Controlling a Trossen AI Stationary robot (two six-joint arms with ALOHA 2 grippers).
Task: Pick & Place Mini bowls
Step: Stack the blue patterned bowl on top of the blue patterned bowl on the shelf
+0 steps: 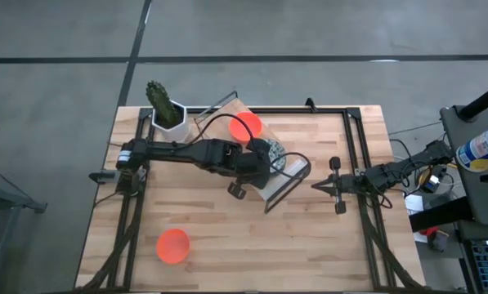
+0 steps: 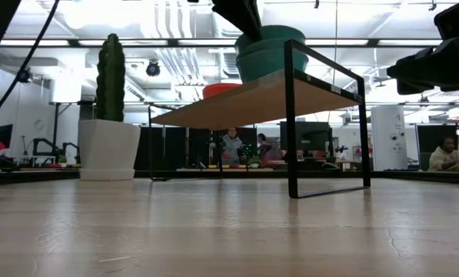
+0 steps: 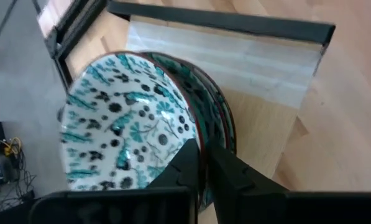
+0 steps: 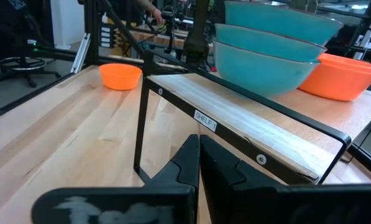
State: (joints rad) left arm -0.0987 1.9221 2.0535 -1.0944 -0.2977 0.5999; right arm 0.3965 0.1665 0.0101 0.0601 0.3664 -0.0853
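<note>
A stack of floral mini bowls (image 1: 274,153) stands on a small black-framed wooden shelf (image 2: 244,104) at the table's middle; their teal outsides show in the low view (image 2: 269,52) and the right wrist view (image 4: 269,43). My left gripper (image 1: 266,158) is over the stack, shut on the top bowl (image 3: 120,118). Two nested orange bowls sit on the shelf behind the stack. Another orange bowl (image 1: 172,245) rests on the table at the near left. My right gripper (image 1: 321,186) is shut and empty, right of the shelf. My left gripper pinches the top floral bowl's rim (image 3: 201,142), one finger (image 3: 182,165) inside the bowl and the other (image 3: 232,174) outside. The fingers come from above, pointing down. The bowl sits nested on the stack on the shelf.
A white pot with a cactus (image 1: 167,114) stands at the far left, beside the shelf. Black rails (image 1: 354,147) run along the table's sides. Bare wood lies across the near half of the table (image 1: 260,245). People sit in the room beyond the table (image 2: 444,154).
</note>
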